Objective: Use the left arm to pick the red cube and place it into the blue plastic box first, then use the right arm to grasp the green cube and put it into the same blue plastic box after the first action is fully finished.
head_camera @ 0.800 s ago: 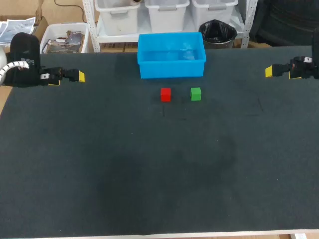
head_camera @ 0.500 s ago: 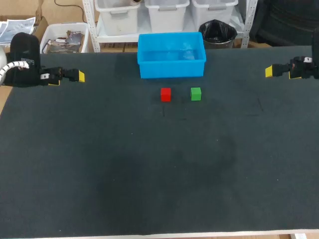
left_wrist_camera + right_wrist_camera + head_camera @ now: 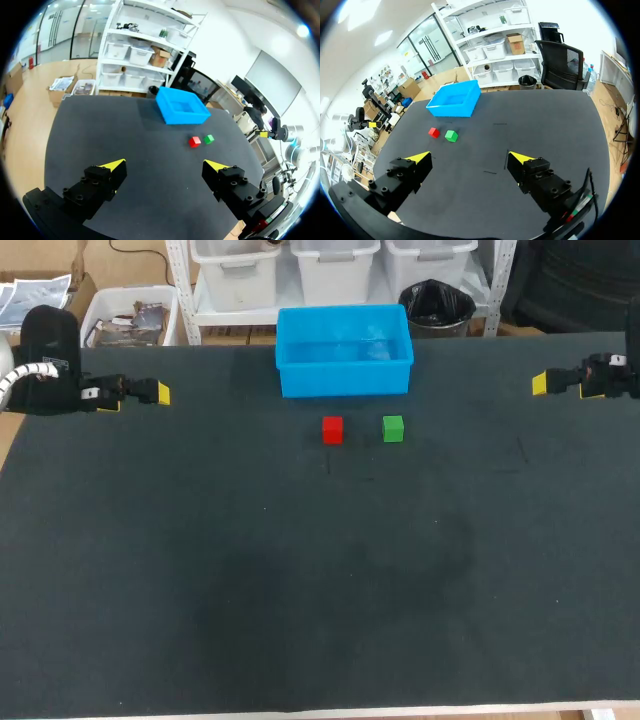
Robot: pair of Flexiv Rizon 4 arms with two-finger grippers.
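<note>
Fingers of the left arm (image 3: 160, 394) hang wide open and hold nothing, far out at the left edge. They go first: come straight down over the red cube (image 3: 332, 429) and pinch two flat sides. One finger must slip into the gap beside the green cube (image 3: 393, 428). The blue plastic box (image 3: 344, 380) sits just behind both cubes. The fingers of the right arm (image 3: 540, 384), open and holding nothing too, should wait. The counter (image 3: 300, 590) is dark and flat.
</note>
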